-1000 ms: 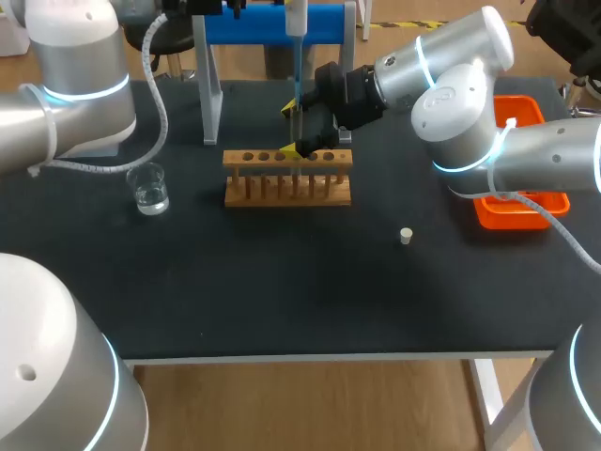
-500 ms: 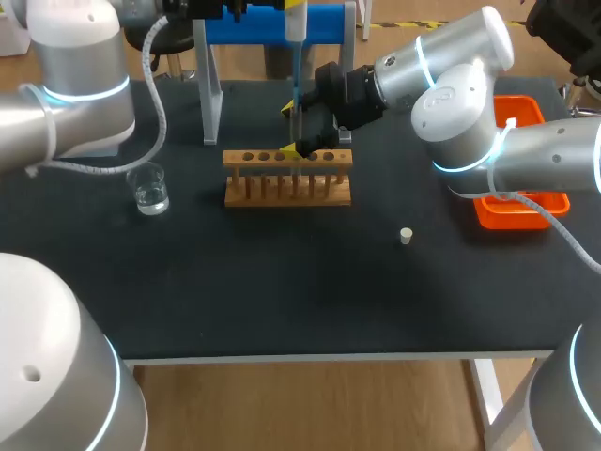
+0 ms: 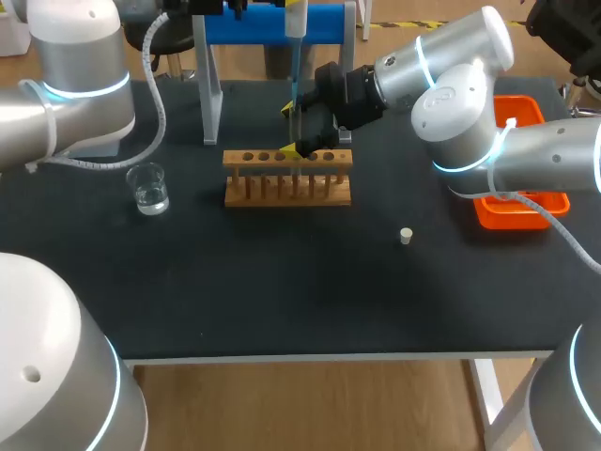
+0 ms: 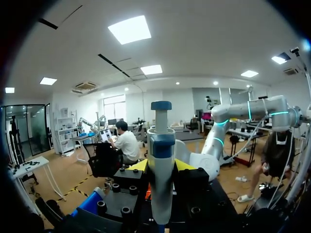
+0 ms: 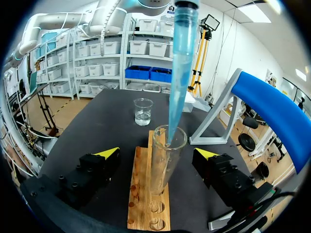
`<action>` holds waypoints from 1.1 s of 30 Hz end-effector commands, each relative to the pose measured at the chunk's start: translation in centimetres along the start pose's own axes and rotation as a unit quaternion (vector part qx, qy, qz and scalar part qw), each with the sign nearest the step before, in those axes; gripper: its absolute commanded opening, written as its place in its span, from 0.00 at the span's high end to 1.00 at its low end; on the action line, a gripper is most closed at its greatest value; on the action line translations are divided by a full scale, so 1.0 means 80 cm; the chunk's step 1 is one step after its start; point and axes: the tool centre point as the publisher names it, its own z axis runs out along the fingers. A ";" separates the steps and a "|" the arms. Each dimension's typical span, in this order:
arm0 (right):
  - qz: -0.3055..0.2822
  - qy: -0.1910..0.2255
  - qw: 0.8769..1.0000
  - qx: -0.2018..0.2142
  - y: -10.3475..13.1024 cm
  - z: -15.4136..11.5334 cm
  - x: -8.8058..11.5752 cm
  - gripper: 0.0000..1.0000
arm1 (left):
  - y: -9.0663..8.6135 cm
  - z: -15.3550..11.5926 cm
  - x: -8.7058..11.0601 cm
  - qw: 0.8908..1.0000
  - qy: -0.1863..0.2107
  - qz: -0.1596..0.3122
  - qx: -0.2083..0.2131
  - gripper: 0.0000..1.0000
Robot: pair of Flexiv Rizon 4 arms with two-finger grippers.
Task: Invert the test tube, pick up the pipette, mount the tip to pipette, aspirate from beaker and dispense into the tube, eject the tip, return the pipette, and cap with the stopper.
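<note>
My left gripper (image 4: 161, 166) is shut on the white and blue pipette (image 4: 161, 160), held upright above the rack at the back of the table. Its long blue tip (image 5: 180, 73) reaches down into the mouth of the clear test tube (image 5: 164, 160). The tube stands upright in the wooden rack (image 3: 286, 178). My right gripper (image 5: 155, 158) stands wide open around the tube, with a gap between it and each of the fingers (image 5: 104, 156). The glass beaker (image 3: 148, 188) holds clear liquid at the left. A small white stopper (image 3: 406, 236) lies right of the rack.
An orange tray (image 3: 540, 211) sits at the right edge, partly under my right arm. A stand with grey legs and a blue top (image 3: 272, 23) rises behind the rack. The rack's other holes (image 5: 151, 208) show no tubes.
</note>
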 end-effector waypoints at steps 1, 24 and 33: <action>0.000 0.000 1.000 0.000 0.001 -0.002 0.001 0.00 | 0.003 0.002 -0.002 1.000 0.003 0.002 0.009 1.00; 0.000 0.000 1.000 0.000 0.001 -0.002 0.001 0.00 | 0.006 0.002 0.003 1.000 0.020 -0.008 -0.003 1.00; 0.000 0.000 1.000 0.000 0.001 -0.002 0.001 0.00 | 0.013 0.001 0.004 1.000 0.015 0.000 -0.001 1.00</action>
